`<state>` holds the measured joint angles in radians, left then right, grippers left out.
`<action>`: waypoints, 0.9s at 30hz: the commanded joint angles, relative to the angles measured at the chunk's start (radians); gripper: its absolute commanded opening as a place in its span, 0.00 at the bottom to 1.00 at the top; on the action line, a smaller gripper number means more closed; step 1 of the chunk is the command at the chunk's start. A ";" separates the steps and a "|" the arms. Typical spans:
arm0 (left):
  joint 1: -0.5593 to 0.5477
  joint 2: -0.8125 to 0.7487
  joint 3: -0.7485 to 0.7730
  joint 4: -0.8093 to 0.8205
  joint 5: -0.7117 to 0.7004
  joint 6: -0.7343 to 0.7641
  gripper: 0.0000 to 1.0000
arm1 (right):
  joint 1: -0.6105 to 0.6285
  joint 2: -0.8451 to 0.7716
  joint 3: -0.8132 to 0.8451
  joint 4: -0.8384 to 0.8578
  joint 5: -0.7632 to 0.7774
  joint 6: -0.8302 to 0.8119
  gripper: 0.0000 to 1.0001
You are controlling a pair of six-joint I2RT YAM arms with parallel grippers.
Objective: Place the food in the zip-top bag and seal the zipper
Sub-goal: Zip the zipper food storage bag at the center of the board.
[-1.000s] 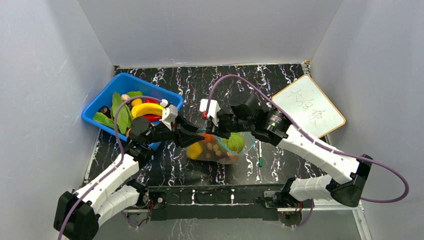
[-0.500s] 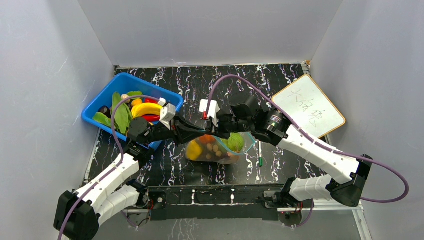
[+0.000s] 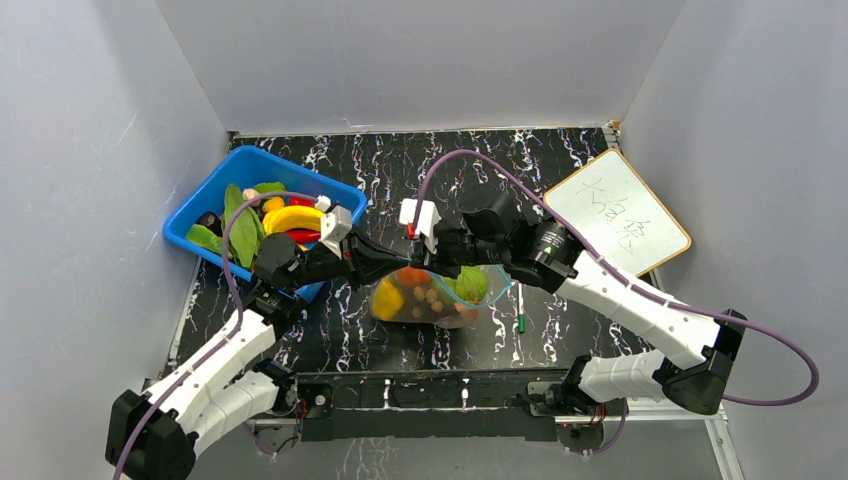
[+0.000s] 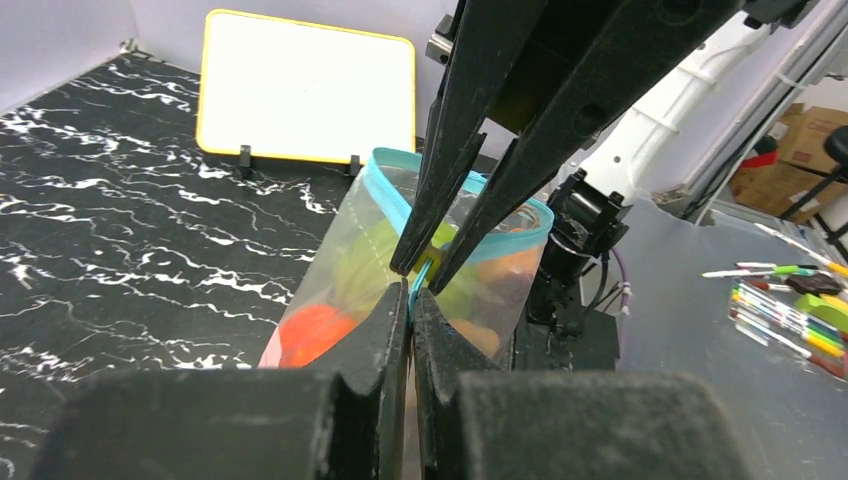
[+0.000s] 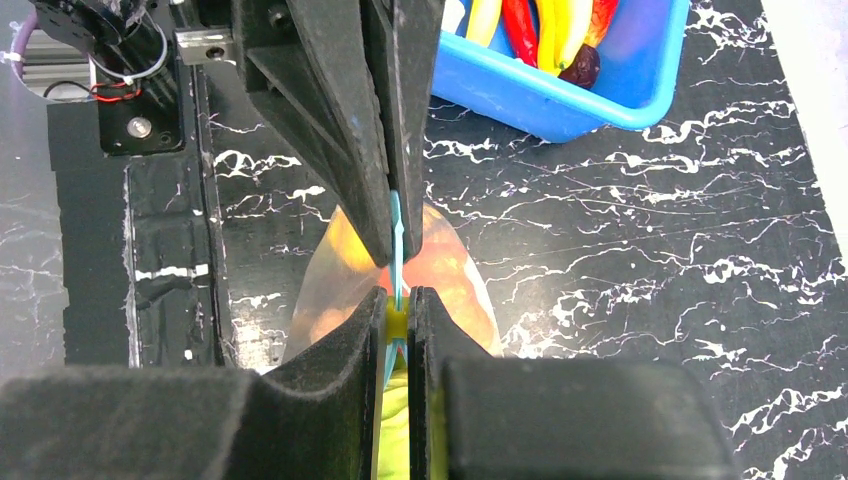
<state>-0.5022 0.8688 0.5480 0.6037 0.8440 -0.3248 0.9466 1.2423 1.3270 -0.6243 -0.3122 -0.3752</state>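
Both pinch the zipper [image 4: 383, 190]: my left end effector [image 4: 410, 292] and right end effector [image 5: 398, 300] sit clamped shut on it, zip-top bag [image 3: 440, 305] centred on the table [image 3: 400, 165]. If either slips while I slide, the mouth gapes and food [image 3: 388, 298] spills.

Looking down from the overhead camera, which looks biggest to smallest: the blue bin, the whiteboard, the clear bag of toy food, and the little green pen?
1. blue bin, though an arm hides one corner
2. whiteboard, somewhat smaller
3. zip-top bag
4. green pen, by far the smallest
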 commanded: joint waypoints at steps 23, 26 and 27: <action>0.030 -0.021 -0.020 0.256 0.119 -0.063 0.43 | -0.014 -0.166 -0.013 0.067 -0.004 0.081 0.00; 0.030 -0.007 -0.031 0.337 0.155 -0.101 0.47 | -0.014 -0.140 0.002 0.072 -0.034 0.080 0.00; 0.030 -0.002 -0.032 0.340 0.158 -0.100 0.48 | -0.015 -0.137 0.003 0.078 -0.042 0.081 0.00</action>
<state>-0.4736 0.8635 0.5247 0.7704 0.8959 -0.3931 0.9340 1.1046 1.2671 -0.6991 -0.2832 -0.3077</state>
